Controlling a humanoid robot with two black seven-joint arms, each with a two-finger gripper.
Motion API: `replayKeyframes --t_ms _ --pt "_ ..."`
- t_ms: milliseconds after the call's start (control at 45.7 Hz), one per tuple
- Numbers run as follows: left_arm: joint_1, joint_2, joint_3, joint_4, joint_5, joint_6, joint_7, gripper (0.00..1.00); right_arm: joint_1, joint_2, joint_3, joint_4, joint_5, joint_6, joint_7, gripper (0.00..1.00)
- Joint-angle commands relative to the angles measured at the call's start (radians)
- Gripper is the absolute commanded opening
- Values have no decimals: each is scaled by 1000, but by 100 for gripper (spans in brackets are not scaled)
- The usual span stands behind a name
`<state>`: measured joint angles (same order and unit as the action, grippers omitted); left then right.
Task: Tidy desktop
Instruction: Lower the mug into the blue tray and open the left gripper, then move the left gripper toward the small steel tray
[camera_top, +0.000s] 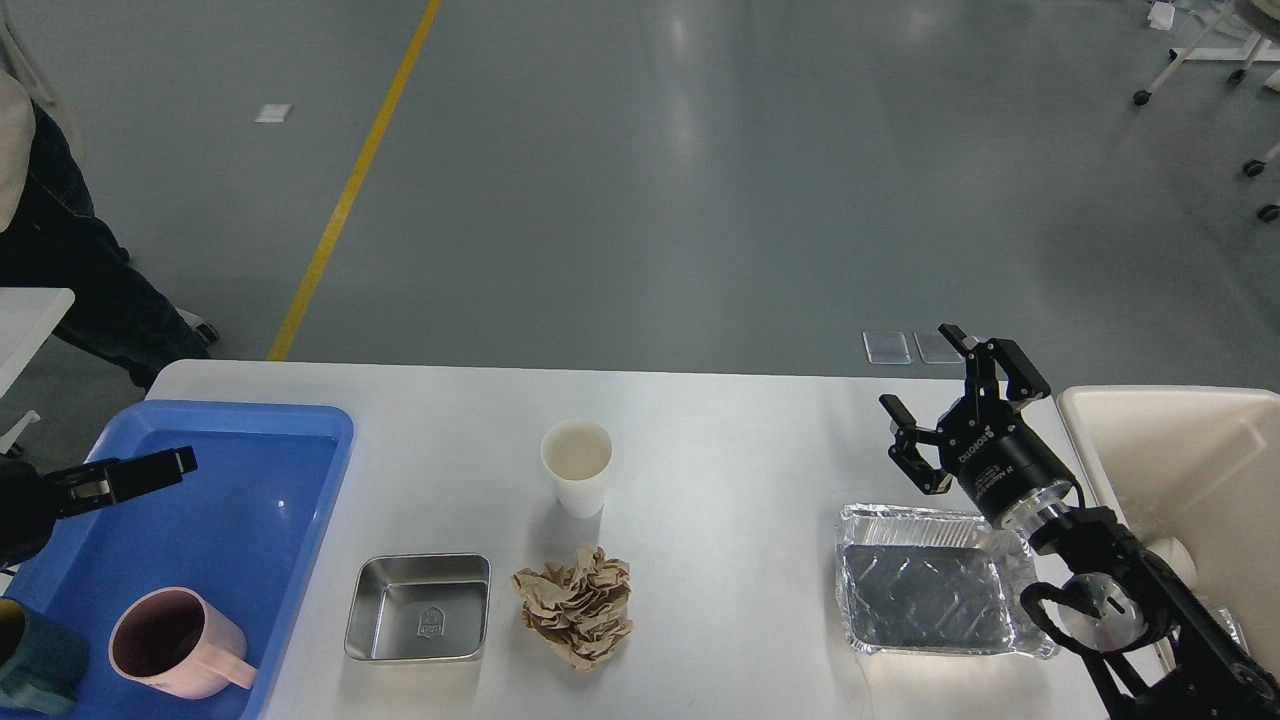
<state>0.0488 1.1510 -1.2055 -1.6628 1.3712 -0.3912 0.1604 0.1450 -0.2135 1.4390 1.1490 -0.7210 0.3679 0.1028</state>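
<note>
surface: big white-grey rectangular tabletop with rounded corners (720, 440), fills the lower half of the head view, grey floor behind it

left gripper: black two-finger gripper (150, 470) coming in from the left edge, hanging over the blue plastic tray (240, 500). It's side-on and dark, so honestly can't tell if the fingers are apart or together. Nothing in it that I can see

right gripper: black two-finger gripper (950, 395) on the right side, fingers spread wide apart, empty, above the far right part of the surface, just past the far edge of the crinkly aluminium foil tray (930, 590)

in the blue tray: pink plastic mug with a handle (175, 645) standing upright at the near end, and a dark teal cup (35, 665) just left of it, cut off by the picture edge

middle of the surface: white paper cup (577, 465) upright, with a crumpled brown paper wad (577, 603) nearer to the camera, and a shallow square stainless steel dish (420, 607) just left of the wad. None of them touching

far right: beige plastic bin (1190, 440) beside the surface, a small white cup-like thing (1172, 558) visible inside
</note>
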Motion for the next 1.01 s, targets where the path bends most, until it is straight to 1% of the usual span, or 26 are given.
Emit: replayKeyframes --t_ms 0,153,263,328,460,504,569,701,788,898,985 --pt "8 12 -57 -38 0 2 -1 98 1 -23 0 -2 0 -3 0 100" --pt "8 52 -111 -46 2 2 -2 97 1 -35 0 -2 0 -6 0 100" --pt "9 36 -155 -46 3 15 -4 97 2 -37 0 -2 0 -10 0 100" --pt "11 15 -158 -48 6 55 -5 97 2 -35 -2 -2 0 -14 0 100" --pt "28 -11 -146 -48 60 201 -5 98 1 -33 -3 -2 0 -15 0 100" --pt "46 -13 -146 -49 88 225 -5 98 1 -33 -3 -2 0 -15 0 100" --pt "63 -19 -148 -54 117 241 -7 98 1 -33 -3 -2 0 -15 0 100" --pt "86 -30 -140 -78 152 241 -22 98 2 -30 -5 -2 0 -15 -2 100" --pt "92 -25 -86 -98 195 238 -24 98 2 -29 -5 -2 0 -17 -2 100" --pt "69 -16 35 -100 207 238 -36 98 4 -29 -6 -2 0 -23 -2 100" --pt "46 -16 89 -100 213 236 -38 98 4 -32 -6 -2 0 -23 -2 100"
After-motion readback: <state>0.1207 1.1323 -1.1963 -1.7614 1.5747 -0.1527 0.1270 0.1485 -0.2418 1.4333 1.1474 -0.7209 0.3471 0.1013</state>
